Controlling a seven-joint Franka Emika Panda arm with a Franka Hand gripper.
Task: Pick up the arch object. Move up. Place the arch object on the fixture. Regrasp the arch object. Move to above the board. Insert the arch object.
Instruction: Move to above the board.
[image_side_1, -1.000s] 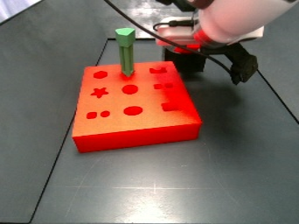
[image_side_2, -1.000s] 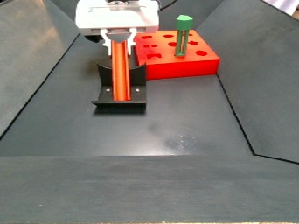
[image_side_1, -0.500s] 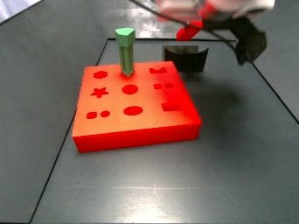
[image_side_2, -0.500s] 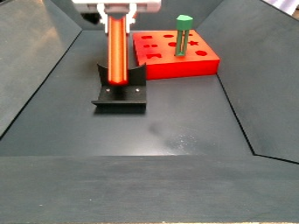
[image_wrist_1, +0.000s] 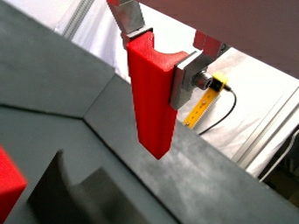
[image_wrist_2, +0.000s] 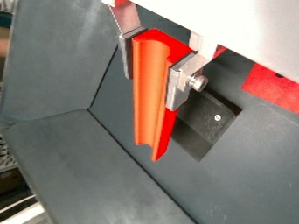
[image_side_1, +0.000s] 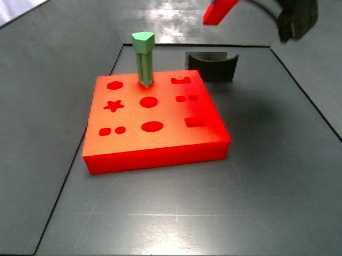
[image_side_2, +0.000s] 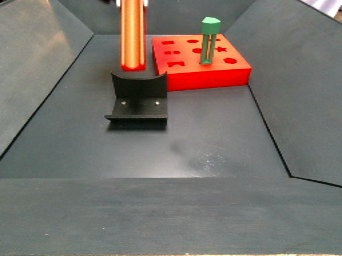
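Our gripper (image_wrist_1: 160, 61) is raised high, mostly past the upper edge in both side views. In both wrist views our two flat silver fingers (image_wrist_2: 183, 77) are clamped on the upper part of the arch object (image_wrist_1: 152, 96), one plate on each side, and the bar hangs straight down below them.

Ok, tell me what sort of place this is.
Likely a robot test bench: a dark floor holding only a board with shaped holes and a fixture, the gripper holding an arch object above.
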